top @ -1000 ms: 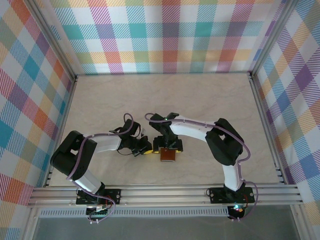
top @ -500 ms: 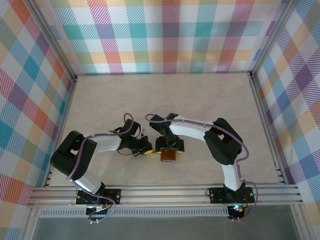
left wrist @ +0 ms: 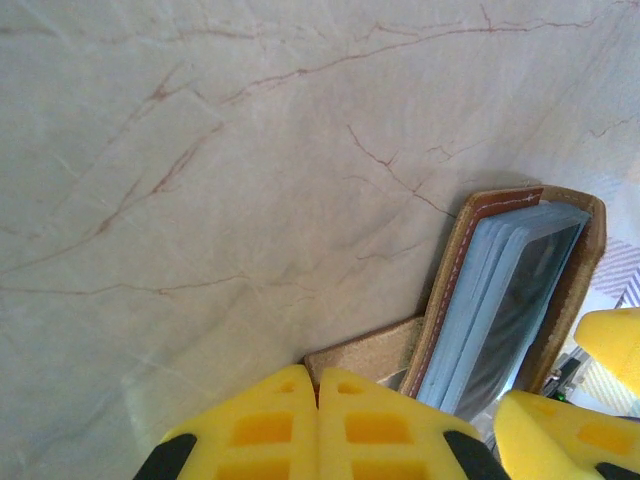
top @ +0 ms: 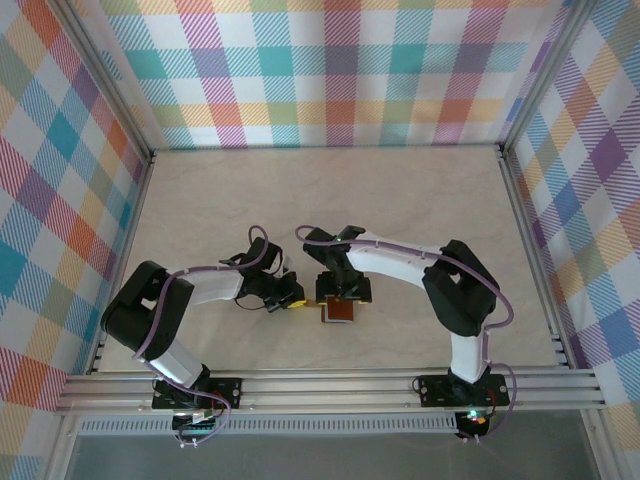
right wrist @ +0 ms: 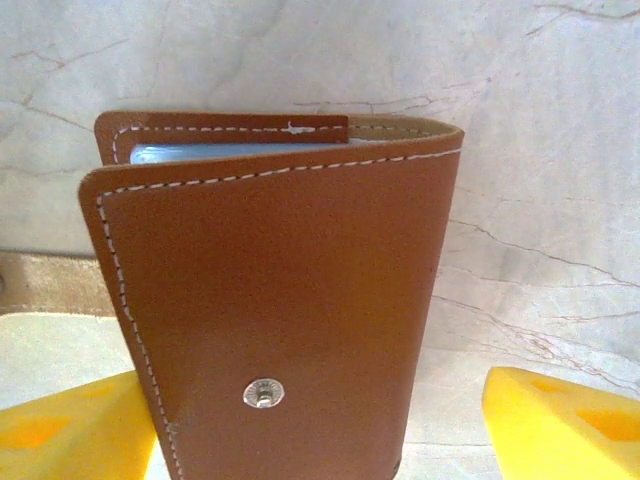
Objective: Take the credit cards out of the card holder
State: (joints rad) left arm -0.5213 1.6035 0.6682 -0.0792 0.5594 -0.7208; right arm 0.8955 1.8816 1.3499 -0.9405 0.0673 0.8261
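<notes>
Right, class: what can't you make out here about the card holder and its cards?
Card count: left wrist view, pockets of the card holder cover all but one dark card.
Right wrist view: the brown cover hides the inside.
Whether the left gripper pinches the side tab: its fingers hide that.

- card holder: brown leather, white stitching, silver snap, grey-blue lining.
- table: cream marble, reddish-brown veins.
- walls: pastel multicolour plaid.
- left gripper fingers: yellow.
- right gripper fingers: yellow.
- arms: white, black joints, purple cables.
- rails: silver.
</notes>
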